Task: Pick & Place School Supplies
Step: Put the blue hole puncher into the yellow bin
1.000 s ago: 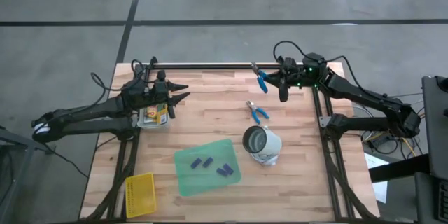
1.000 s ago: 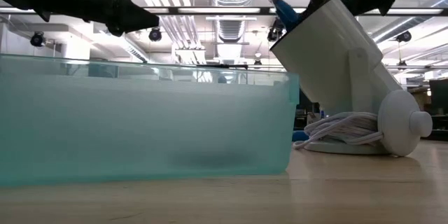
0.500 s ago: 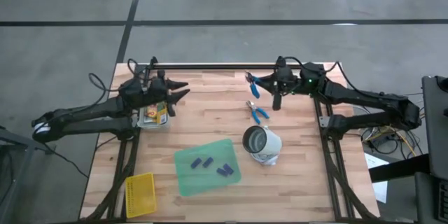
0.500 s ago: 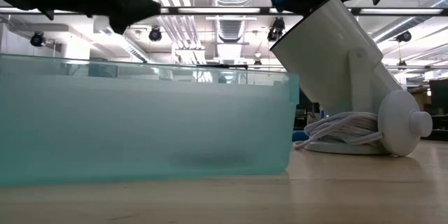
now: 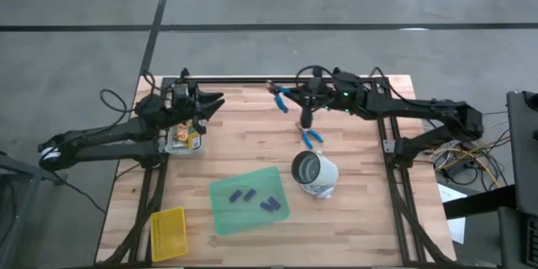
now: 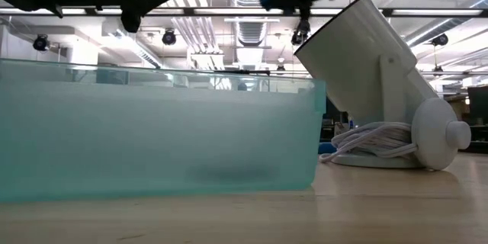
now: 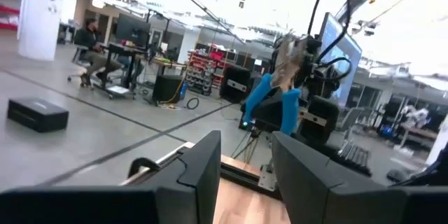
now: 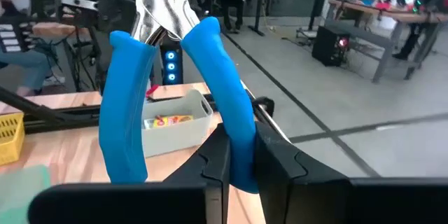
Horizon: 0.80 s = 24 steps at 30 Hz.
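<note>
My right gripper [image 5: 292,101] is over the far middle of the table, shut on a blue-handled metal tool [image 5: 280,97]. A second blue-handled tool [image 5: 311,138] lies flat on the wood below it. My left gripper [image 5: 212,108] hovers open at the far left, above a grey tray [image 5: 183,139] holding yellow-and-green crayon boxes. Nothing is between its fingers, and its wrist view shows the other arm's blue tool [image 7: 278,103]. Several purple-blue pieces [image 5: 252,198] lie on a translucent green tray [image 5: 220,214]. My right gripper pinches one blue handle [image 8: 236,137] of the tool between its two fingers, near that handle's free end. The fingers come in about level, pointing toward the table's left. The other handle [image 8: 124,112] is free. The tool is lifted clear, its metal jaws [image 8: 162,0] pointing away from the gripper.
A white lamp [image 5: 316,174] with a coiled cord lies right of the green tray and fills the right of the low view [image 6: 381,91]. A yellow mesh basket [image 5: 168,234] sits at the near left corner. A black rail [image 5: 244,79] runs along the far edge.
My right gripper has travelled along the far edge toward the table's left, carrying the blue-handled tool clear of the table and rolling it somewhat. My left gripper has tipped upward and rolled about its own axis, staying open above the grey tray.
</note>
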{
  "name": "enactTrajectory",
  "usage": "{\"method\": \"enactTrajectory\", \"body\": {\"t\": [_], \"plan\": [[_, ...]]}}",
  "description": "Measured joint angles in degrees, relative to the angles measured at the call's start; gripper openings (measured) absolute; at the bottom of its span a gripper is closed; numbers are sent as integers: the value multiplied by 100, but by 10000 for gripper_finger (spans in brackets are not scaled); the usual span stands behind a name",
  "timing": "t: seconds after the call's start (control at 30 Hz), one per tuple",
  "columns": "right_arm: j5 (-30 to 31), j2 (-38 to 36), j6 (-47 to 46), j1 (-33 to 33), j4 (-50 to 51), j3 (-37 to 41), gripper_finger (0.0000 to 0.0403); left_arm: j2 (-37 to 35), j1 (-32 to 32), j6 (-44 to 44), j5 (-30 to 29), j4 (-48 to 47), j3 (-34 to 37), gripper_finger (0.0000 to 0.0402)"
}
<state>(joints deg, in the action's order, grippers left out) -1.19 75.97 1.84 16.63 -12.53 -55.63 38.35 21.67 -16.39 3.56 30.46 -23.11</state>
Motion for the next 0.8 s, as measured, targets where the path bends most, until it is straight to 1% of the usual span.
{"method": "enactTrajectory", "body": {"t": [0.17, 0.27, 0.33, 0.47, 0.53, 0.67, 0.8], "plan": [[7, 811, 163, -103, 3, -952, 39, 17, 0, -725, 1, 60, 0, 133], [-6, 1303, 141, -104, 16, -1556, 39, 101, -7, -815, 17, 53, 0, 133], [-5, 1628, 139, -101, 21, -1947, 39, 197, -13, -626, 145, 66, 0, 133], [-8, 2217, 135, -101, 48, -2634, 40, 450, -51, 225, 500, 318, 0, 133], [-8, 2460, 184, -101, 269, -2940, 40, 550, -75, 604, 538, 558, 0, 133], [-9, 2807, 376, -99, 1023, -3426, 40, 658, -78, 1182, 539, 948, 0, 133], [-13, 3012, 396, -107, 1126, -3631, 40, 761, -78, 1396, 539, 955, 0, 133]]}}
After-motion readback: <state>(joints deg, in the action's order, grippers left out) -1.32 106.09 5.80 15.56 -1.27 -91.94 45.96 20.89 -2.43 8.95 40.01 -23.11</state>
